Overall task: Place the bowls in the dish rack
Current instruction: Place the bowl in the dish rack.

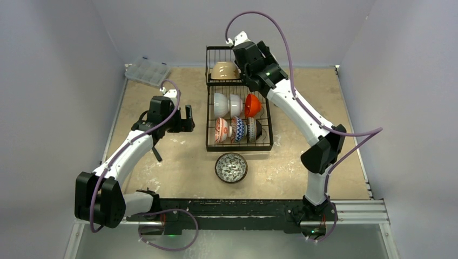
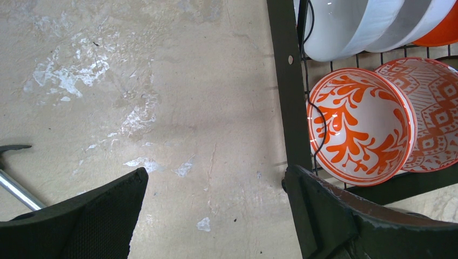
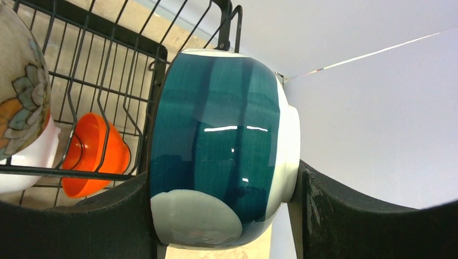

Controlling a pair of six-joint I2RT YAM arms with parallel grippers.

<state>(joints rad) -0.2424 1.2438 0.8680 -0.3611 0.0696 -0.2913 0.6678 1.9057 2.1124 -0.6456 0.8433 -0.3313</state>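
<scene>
The black wire dish rack [image 1: 212, 147] stands mid-table and holds several bowls on edge: white ones [image 1: 221, 105], an orange one [image 1: 252, 105], a red floral one [image 1: 220, 130] and a tan one [image 1: 224, 70] in the raised tier. A dark grey-patterned bowl [image 1: 231, 167] lies on the table in front of the rack. My right gripper [image 3: 221, 216] is shut on a teal bowl [image 3: 216, 145], held on edge beside the rack's back right corner [image 3: 156, 81]. My left gripper [image 2: 216, 189] is open over bare table, just left of the rack [image 2: 286, 81] and the red floral bowl [image 2: 359, 127].
A clear plastic compartment box [image 1: 147, 72] sits at the back left corner. Grey walls close in the table on three sides. The right arm [image 1: 302, 116] reaches over the table to the right of the rack.
</scene>
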